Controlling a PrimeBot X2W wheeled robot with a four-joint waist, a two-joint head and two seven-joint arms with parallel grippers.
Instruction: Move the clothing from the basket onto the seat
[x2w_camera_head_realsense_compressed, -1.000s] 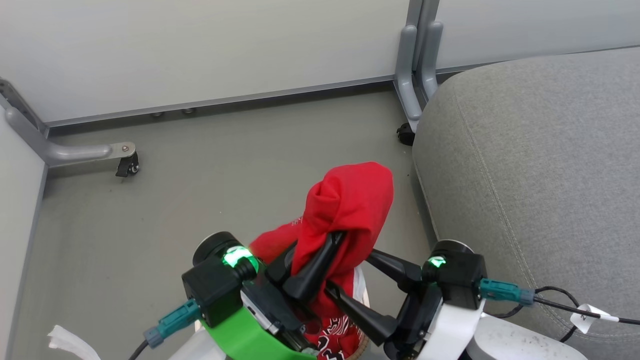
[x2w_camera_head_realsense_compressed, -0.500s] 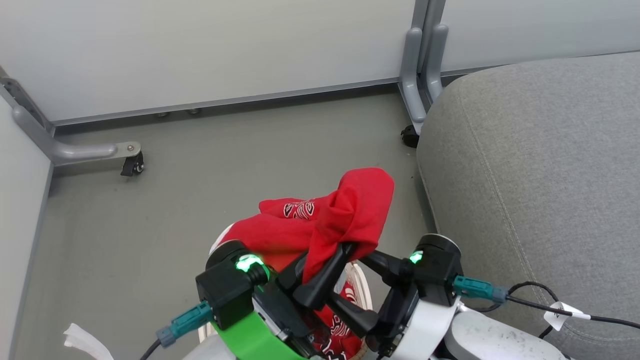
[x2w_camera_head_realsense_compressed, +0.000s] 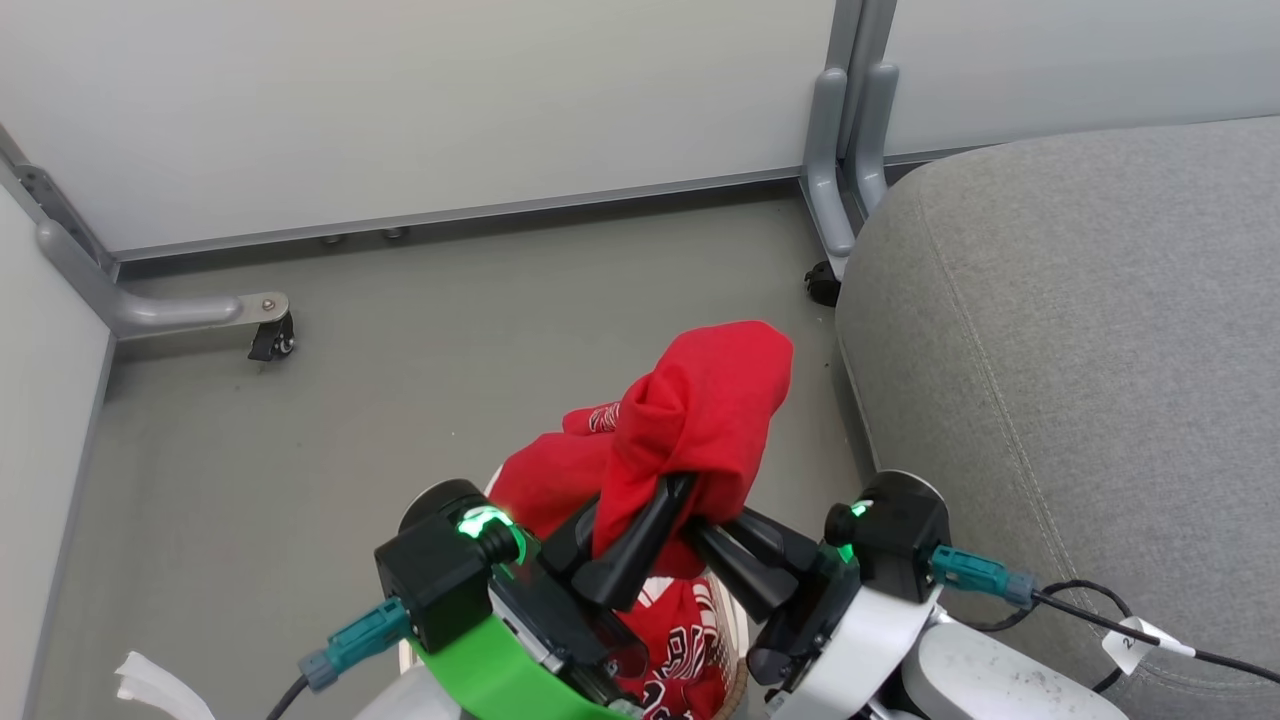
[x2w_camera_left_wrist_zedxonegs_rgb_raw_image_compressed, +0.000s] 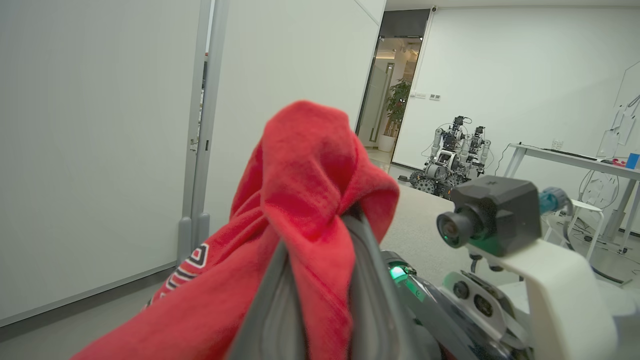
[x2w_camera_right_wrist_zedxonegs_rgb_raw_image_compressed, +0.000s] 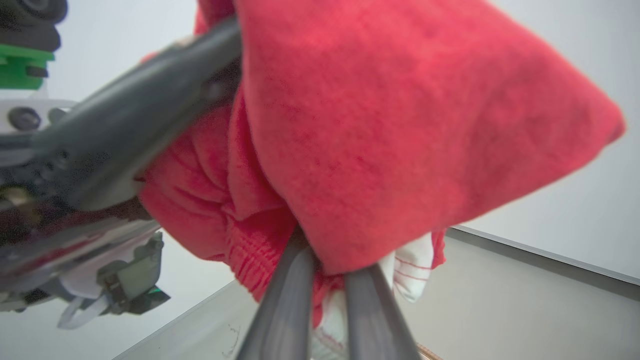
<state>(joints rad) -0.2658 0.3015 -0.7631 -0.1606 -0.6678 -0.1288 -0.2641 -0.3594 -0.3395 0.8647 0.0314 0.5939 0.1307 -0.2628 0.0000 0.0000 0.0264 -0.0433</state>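
Jaws of my left gripper (x2w_camera_head_realsense_compressed: 640, 500): clamped on the clothing (x2w_camera_head_realsense_compressed: 705, 400). Jaws of my right gripper (x2w_camera_head_realsense_compressed: 715, 522): drawn together on the same red bundle, right beside the left pinch. The bundle stands beside the seat (x2w_camera_head_realsense_compressed: 1050, 350), off its rounded corner and not above the cushion. Its long axis runs roughly upright, and the lower end trails into the basket (x2w_camera_head_realsense_compressed: 738, 625), also beside the seat. My right arm is nearer the seat. My judgement: carry sideways over the seat, lifting the tail clear.
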